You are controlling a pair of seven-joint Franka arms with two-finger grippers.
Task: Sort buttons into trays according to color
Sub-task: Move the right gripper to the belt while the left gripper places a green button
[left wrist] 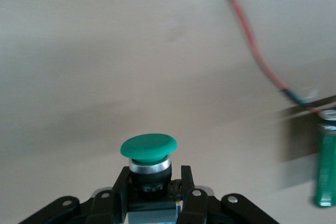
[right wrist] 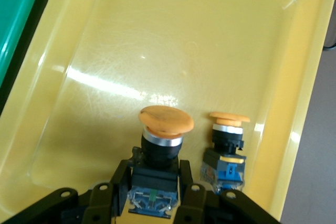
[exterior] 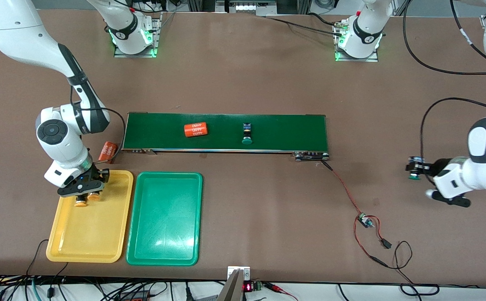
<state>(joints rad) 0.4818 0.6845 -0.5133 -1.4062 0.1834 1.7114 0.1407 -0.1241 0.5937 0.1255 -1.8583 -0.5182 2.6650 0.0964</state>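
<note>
Two grippers pinch buttons: right gripper [exterior: 85, 193] over yellow tray [exterior: 75, 238], left gripper [exterior: 415, 169] above table [exterior: 268, 75].

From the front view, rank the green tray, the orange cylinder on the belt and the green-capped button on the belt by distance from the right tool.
1. Green tray, beside the yellow tray under the right tool.
2. Orange cylinder, on the belt.
3. Green-capped button, on the belt toward the left arm's end.

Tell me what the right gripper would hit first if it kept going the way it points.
Probably the yellow tray's floor. The right gripper, shut on an orange button, points down into it, beside a second orange button; depth is unclear.
</note>
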